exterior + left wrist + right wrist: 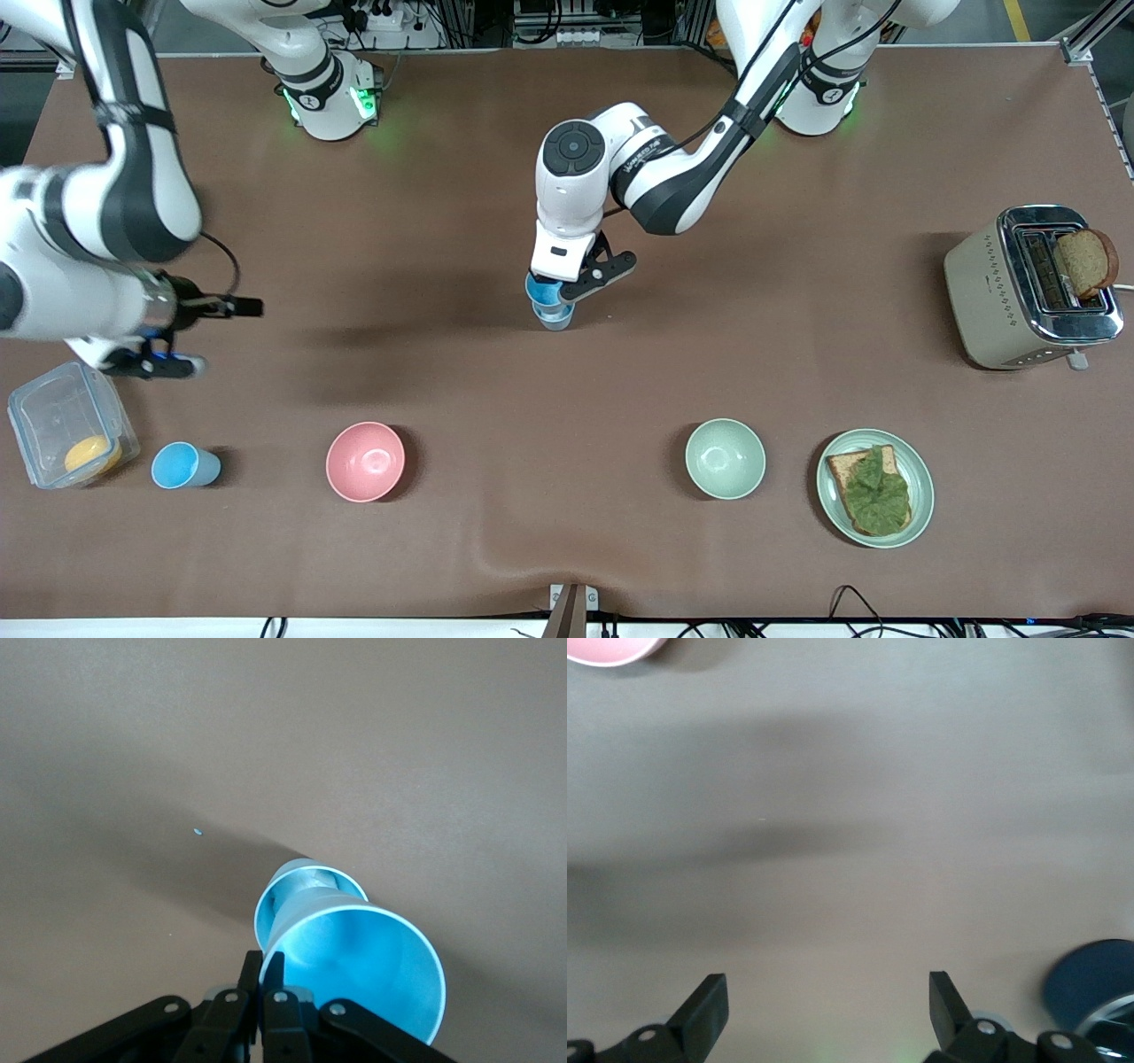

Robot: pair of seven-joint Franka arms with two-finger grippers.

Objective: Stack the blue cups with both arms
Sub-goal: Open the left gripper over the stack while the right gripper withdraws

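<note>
My left gripper (pixel 560 292) is over the middle of the table, shut on the rim of a light-blue cup (pixel 542 291). The cup's base sits inside the mouth of a second blue cup (pixel 556 317) standing on the table. In the left wrist view the fingers (pixel 250 967) pinch the held cup's (pixel 363 970) rim, with the lower cup's rim (pixel 306 875) around its base. A third blue cup (pixel 183 465) sits near the front camera at the right arm's end. My right gripper (pixel 168 363) hovers open and empty over the table near it, fingers wide apart (pixel 824 988).
A clear box (pixel 66 434) holding something orange sits beside the third cup. A pink bowl (pixel 365 461), a green bowl (pixel 725 458) and a plate with toast (pixel 874 487) line the near side. A toaster (pixel 1032 288) stands at the left arm's end.
</note>
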